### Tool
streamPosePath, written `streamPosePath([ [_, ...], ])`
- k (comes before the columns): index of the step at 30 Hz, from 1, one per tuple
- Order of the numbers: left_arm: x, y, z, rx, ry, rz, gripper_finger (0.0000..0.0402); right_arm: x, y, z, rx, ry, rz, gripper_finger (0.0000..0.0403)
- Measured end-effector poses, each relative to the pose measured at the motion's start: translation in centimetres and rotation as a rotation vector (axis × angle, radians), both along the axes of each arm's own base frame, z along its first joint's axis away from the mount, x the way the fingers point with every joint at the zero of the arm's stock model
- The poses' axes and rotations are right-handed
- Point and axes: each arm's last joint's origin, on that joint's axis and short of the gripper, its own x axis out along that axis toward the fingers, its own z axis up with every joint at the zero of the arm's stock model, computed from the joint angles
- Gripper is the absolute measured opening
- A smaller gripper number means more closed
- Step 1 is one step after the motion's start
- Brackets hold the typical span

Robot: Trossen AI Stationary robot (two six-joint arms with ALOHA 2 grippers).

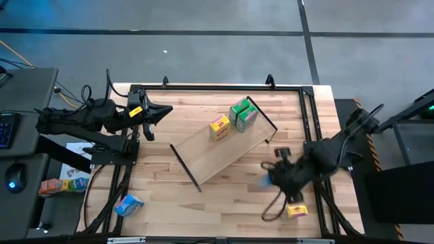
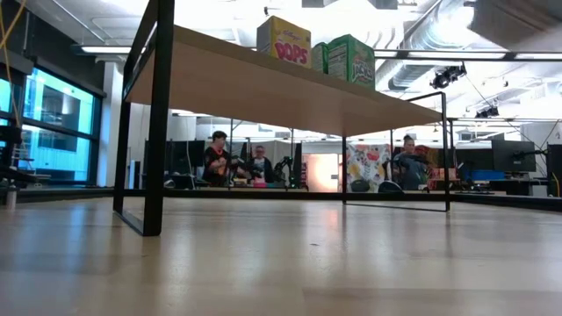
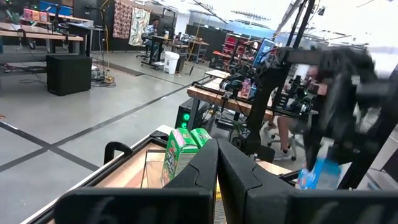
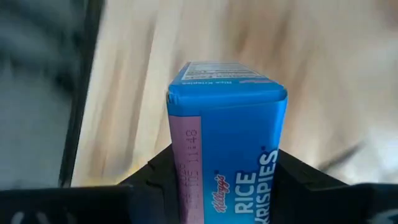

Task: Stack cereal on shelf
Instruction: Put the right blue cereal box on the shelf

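Shelf (image 1: 227,152) lying diagonally across the tabletop — yellow cereal box (image 1: 218,127) and two green boxes (image 1: 243,114) standing on it near one end. Blue Rice Krispies box (image 4: 227,149) sitting clamped between the right gripper's (image 1: 271,177) fingers.

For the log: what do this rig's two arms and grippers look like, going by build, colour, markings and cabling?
Both arms are dark, near-black jointed links. The left arm carries a small yellow label near its wrist, just behind the left gripper, whose two fingers are black, flat-faced wedges. The right arm shows black cables looping near its gripper; the right gripper is motion-blurred, so no markings are readable.
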Motion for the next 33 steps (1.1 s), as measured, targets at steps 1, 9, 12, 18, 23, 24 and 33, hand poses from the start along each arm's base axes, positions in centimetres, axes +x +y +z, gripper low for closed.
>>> streamPosePath([
  [1, 0.0, 0.0, 0.0, 0.0, 0.0, 0.0, 0.0001, 0.6, -0.5, 1.4, -0.002, -0.088, -0.013, 0.0145],
  [9, 0.0, 0.0, 0.0, 0.0, -0.001, 0.0, 0.0001, 6.8, -4.9, 6.0, -0.127, -0.432, -0.113, 0.0145],
  [12, 0.0, 0.0, 0.0, 0.0, 0.0, 0.0, 0.0001, 9.9, -5.5, 5.2, -0.11, -0.393, -0.088, 0.0145],
  [18, 0.0, 0.0, 0.0, -0.001, -0.001, 0.0, 0.0001, 14.7, -6.0, 3.2, -0.05, -0.264, -0.036, 0.0145],
  [23, 0.0, 0.0, 0.0, -0.001, -0.002, 0.0, 0.0001, 16.8, -6.7, 1.5, -0.054, -0.13, -0.048, 0.0145],
  [24, 0.0, 0.0, 0.0, -0.001, -0.002, 0.0, 0.0001, 17.1, -6.9, 1.3, -0.053, -0.122, -0.052, 0.0145],
  [33, 0.0, 0.0, 0.0, -0.001, -0.002, 0.0, 0.0001, 17.8, -8.0, 0.9, -0.007, -0.096, -0.064, 0.0145],
])
